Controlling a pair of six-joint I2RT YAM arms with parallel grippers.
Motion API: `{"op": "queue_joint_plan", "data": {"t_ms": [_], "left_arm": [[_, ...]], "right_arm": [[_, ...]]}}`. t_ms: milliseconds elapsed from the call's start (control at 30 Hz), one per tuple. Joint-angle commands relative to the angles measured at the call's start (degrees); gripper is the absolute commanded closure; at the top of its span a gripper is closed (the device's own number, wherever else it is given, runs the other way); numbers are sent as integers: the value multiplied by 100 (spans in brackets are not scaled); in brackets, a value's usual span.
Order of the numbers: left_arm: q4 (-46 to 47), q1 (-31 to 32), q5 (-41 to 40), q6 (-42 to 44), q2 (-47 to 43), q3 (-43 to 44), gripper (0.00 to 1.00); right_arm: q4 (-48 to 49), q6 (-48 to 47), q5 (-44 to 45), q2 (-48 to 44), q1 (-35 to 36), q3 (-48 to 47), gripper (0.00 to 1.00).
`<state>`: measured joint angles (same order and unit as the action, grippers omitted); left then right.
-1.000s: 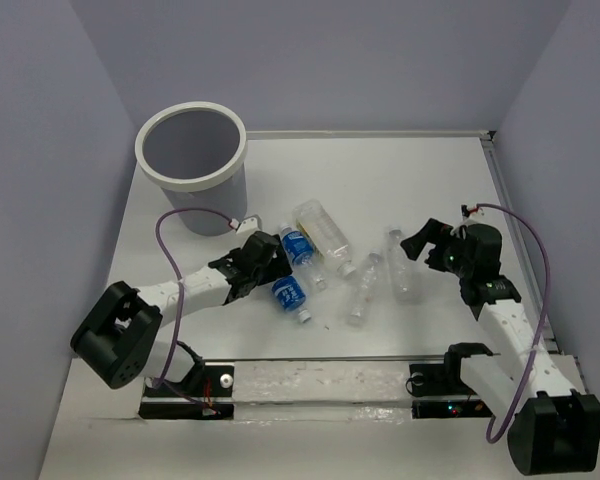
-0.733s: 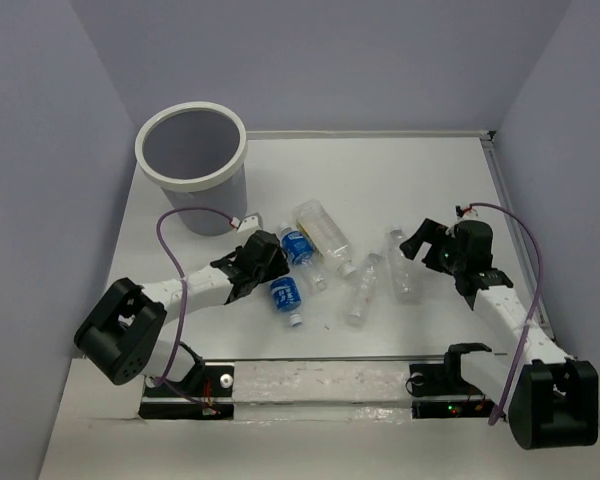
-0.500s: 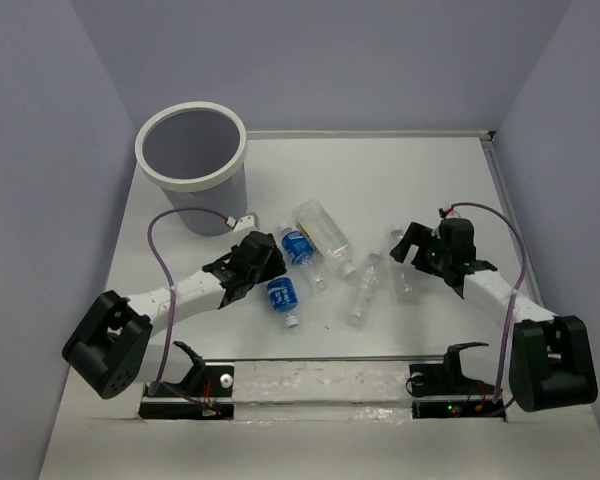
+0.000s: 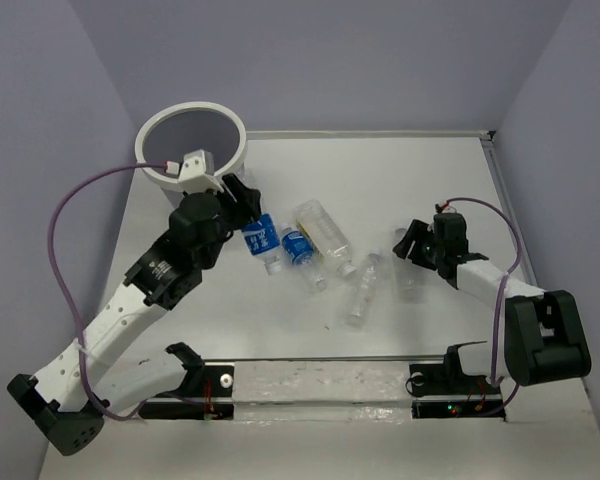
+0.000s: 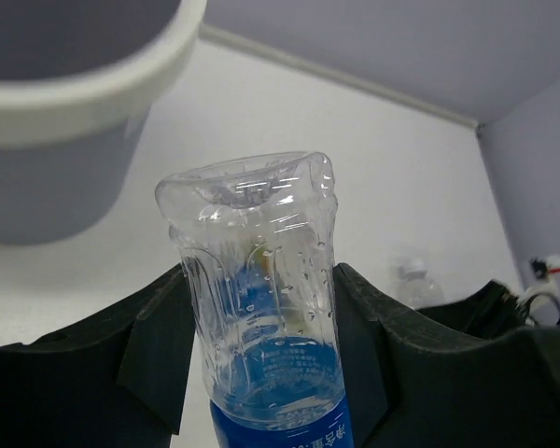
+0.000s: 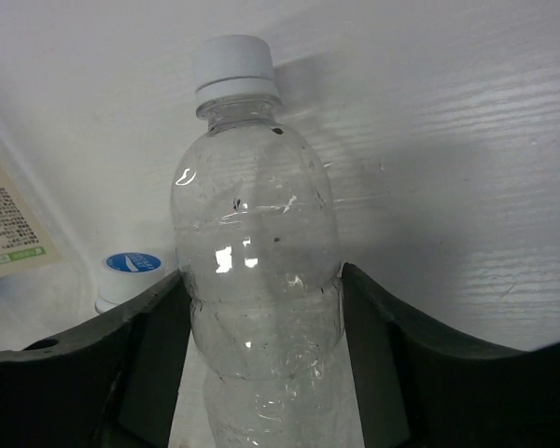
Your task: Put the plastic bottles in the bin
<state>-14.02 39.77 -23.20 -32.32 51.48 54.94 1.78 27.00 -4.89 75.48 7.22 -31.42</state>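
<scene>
Nearest, a slim unlabelled bottle (image 4: 357, 298) lies on the table (image 4: 430, 170). Just right of it, the right gripper (image 4: 410, 250) straddles the other slim bottle (image 6: 261, 280), with its fingers close on both sides; whether they press cannot be told. Farther back lie a blue-labelled bottle (image 4: 302, 255) and the yellow-orange one (image 4: 325, 230). The left gripper (image 4: 242, 205) is clamped on the second blue-labelled bottle (image 5: 261, 327), held up beside the bin (image 4: 195, 107). Only the left wrist view shows droplets inside that bottle.
</scene>
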Motion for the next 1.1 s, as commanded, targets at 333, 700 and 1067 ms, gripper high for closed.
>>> {"op": "queue_joint_plan", "data": {"t_ms": [333, 700, 1067], "left_arm": [[892, -2357, -1599, 1948, 2672, 4392, 62], [2268, -3124, -2513, 2800, 3975, 4248, 48], [2326, -3124, -1059, 1853, 2798, 3120, 1]], "right_arm": [[113, 499, -328, -3053, 139, 295, 54], [-249, 780, -970, -3717, 578, -654, 54], [682, 315, 3, -2059, 2756, -2200, 54]]}}
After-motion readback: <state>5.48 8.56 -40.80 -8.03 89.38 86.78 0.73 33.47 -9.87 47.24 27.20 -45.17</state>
